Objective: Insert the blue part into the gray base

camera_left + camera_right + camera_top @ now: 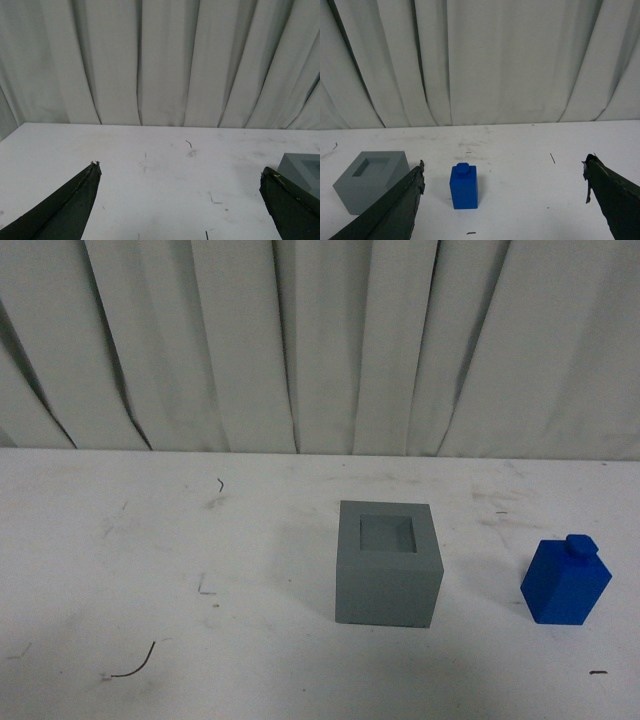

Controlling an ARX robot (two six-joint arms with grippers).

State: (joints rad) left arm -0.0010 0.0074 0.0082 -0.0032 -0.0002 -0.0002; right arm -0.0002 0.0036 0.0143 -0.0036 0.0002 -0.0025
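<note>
The gray base point(388, 563) stands near the middle of the white table, its square recess facing up and holding nothing. The blue part point(566, 580) stands upright to its right, knob on top, apart from the base. Neither arm shows in the front view. My right gripper point(504, 170) is open; the blue part point(464, 186) stands on the table ahead of it, nearer one finger, with the gray base point(370, 180) beyond that finger. My left gripper point(180, 170) is open over bare table, and a corner of the gray base point(302, 167) shows behind one fingertip.
A white pleated curtain point(320, 340) closes off the back of the table point(150, 540). The tabletop carries scuffs and a few thin dark scraps point(135, 668).
</note>
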